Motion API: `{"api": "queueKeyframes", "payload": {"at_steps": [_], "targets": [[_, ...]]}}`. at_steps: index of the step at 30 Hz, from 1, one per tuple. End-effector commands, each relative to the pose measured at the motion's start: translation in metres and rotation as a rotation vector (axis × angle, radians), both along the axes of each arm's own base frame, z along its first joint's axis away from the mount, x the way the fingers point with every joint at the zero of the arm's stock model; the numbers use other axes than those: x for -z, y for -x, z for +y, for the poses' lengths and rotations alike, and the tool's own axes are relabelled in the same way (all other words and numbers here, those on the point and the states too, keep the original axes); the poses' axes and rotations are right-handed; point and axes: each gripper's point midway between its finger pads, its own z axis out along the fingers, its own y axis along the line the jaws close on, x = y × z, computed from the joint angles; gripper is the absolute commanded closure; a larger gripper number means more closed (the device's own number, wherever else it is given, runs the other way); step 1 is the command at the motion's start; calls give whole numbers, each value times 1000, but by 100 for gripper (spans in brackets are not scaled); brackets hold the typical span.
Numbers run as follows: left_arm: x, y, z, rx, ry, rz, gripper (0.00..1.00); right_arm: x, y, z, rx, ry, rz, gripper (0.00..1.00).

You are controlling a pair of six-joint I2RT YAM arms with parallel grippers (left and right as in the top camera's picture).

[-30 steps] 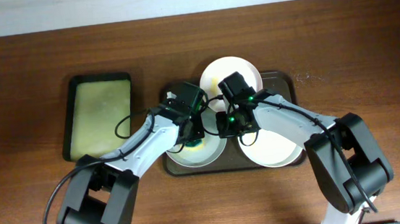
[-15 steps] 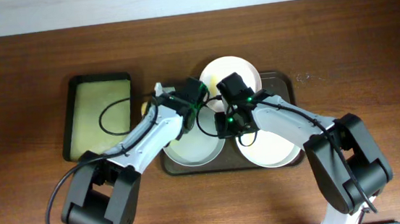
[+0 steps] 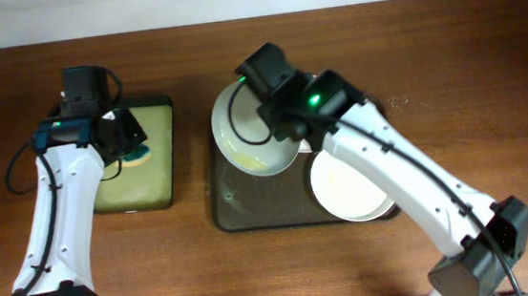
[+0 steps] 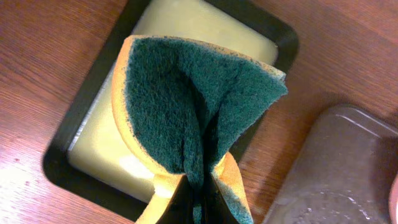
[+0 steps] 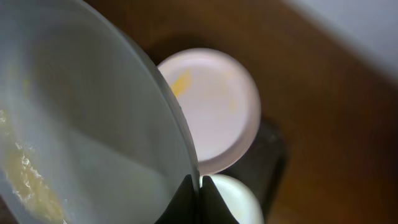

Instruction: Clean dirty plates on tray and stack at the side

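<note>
Right gripper (image 5: 198, 198) clamped on white plate (image 3: 242, 138) rim; yellow smears inside it. Left gripper (image 4: 199, 202) pinches green-yellow sponge (image 4: 186, 106).

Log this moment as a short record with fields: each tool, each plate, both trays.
left tool: shut on a folded green-and-yellow sponge, above the small black tray
right tool: shut on the rim of the lifted plate
lifted plate: over the far-left corner of the dark brown tray, yellow residue inside
smeared plate: below the lifted one, one yellow smear
third plate: on the tray's near-right part, no smear visible
dark brown tray: near-left part bare
</note>
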Motion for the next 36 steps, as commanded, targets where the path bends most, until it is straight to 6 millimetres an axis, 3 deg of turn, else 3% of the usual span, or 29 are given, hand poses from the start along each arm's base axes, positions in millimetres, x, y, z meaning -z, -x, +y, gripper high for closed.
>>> {"api": "queueKeyframes", "payload": {"at_steps": [1, 6, 11, 13, 14, 15, 18, 20, 21, 23, 26, 27, 32, 35, 36], "targets": [[-1, 2, 7, 40, 21, 3, 100, -58, 0, -11, -30, 323, -236, 96], [-1, 2, 13, 26, 20, 3, 100, -86, 15, 0, -97, 576, -343, 96], [-1, 2, 13, 25, 18, 3, 100, -89, 16, 0, -161, 677, -328, 96], [-1, 2, 13, 25, 18, 3, 100, -82, 17, 6, -159, 597, -317, 96], [0, 3, 13, 25, 18, 4, 100, -70, 17, 14, -152, 476, -290, 96], [2, 4, 13, 25, 19, 9, 100, -41, 19, 24, -132, 249, -184, 96], [3, 4, 8, 37, 44, 11, 100, 32, 24, 33, -81, -138, 155, 96], [1, 0, -9, 137, 109, -10, 100, 87, 20, 13, 55, -289, 346, 96], [-2, -3, -28, 234, 180, -35, 100, 114, 20, 1, 121, -344, 425, 96], [-5, -3, -48, 320, 231, -50, 100, 153, 22, -14, 162, -429, 512, 96], [-5, 0, -74, 386, 234, -37, 100, 179, 25, -13, 158, -523, 549, 96], [-4, 3, -92, 430, 235, -28, 100, 187, 28, -12, 164, -530, 551, 96], [-1, 11, -133, 453, 272, 1, 100, 208, 37, -6, 193, -553, 548, 96], [15, 18, -156, 506, 275, 58, 100, 219, 42, -9, 234, -569, 555, 96], [29, 23, -169, 526, 280, 102, 100, 223, 45, -9, 235, -569, 556, 96]]}}
